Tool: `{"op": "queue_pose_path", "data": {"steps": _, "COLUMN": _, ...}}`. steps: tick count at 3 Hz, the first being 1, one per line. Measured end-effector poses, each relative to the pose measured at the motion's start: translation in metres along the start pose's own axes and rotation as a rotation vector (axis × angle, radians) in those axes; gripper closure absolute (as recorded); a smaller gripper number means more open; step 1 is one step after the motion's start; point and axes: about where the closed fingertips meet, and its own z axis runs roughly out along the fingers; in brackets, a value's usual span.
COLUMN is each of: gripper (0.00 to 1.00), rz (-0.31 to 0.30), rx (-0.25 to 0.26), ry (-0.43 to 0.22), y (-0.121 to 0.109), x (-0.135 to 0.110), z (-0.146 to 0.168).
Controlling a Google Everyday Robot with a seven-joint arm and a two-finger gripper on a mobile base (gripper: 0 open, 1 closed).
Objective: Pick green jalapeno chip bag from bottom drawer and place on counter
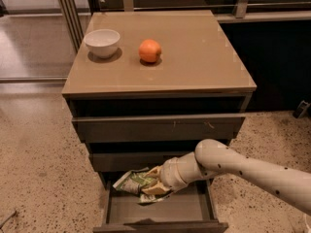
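Observation:
The green jalapeno chip bag (130, 182) is crinkled, green and white, and hangs in the air above the open bottom drawer (160, 211). My gripper (153, 184) is shut on the bag's right end, in front of the middle drawer's face. My white arm reaches in from the lower right. The tan counter (194, 52) is the cabinet's top, well above the bag.
A white bowl (102, 42) and an orange fruit (149, 51) sit on the counter's left half. The top drawer (158, 126) sticks out slightly above my arm. Speckled floor surrounds the cabinet; a metal rail runs behind it.

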Motion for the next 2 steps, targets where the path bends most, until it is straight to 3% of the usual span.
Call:
{"op": "queue_pose_path", "data": {"steps": 1, "gripper": 1.00, "rz": -0.020, "rx": 0.031, "ry": 0.004, "y": 0.002, "x": -0.024, "z": -0.031}}
{"op": "queue_pose_path", "data": {"steps": 2, "gripper": 1.00, "rz": -0.043, "rx": 0.062, "ry": 0.030, "y": 0.016, "x": -0.091, "z": -0.079}}
